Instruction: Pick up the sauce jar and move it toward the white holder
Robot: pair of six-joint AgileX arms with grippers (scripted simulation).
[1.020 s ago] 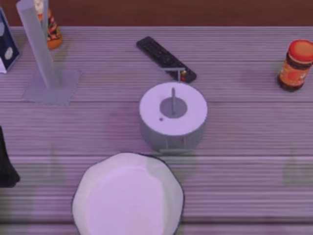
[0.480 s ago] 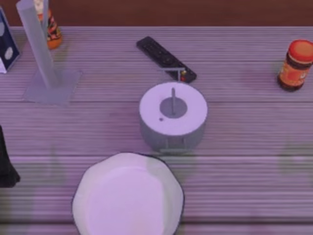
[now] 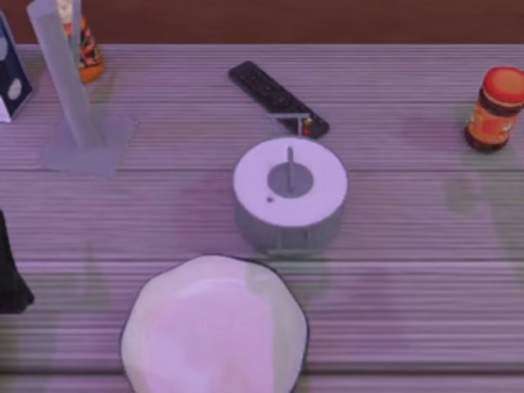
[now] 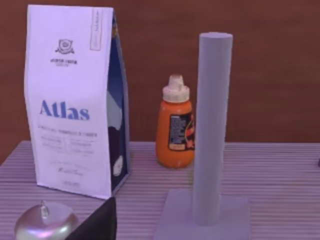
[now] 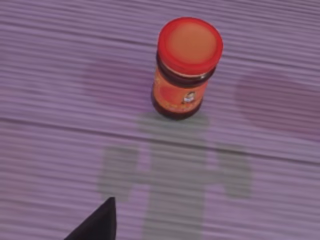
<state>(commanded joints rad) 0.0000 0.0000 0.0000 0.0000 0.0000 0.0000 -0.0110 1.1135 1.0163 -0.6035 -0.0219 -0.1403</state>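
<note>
while the jar (image 3: 494, 108) stands upright by the table's (image 3: 409, 246) right edge near the far right corner, nothing is touching it. in the right wrist view the jar (image 5: 186, 67) is below the camera, well clear of the one dark right gripper fingertip (image 5: 95, 224) in frame, so can't tell how wide that claw is. the holder (image 3: 289, 203) sits near the far left corner, well apart from the jar. the left arm (image 3: 11, 274) is parked at the left edge, claw state can't tell either.
</note>
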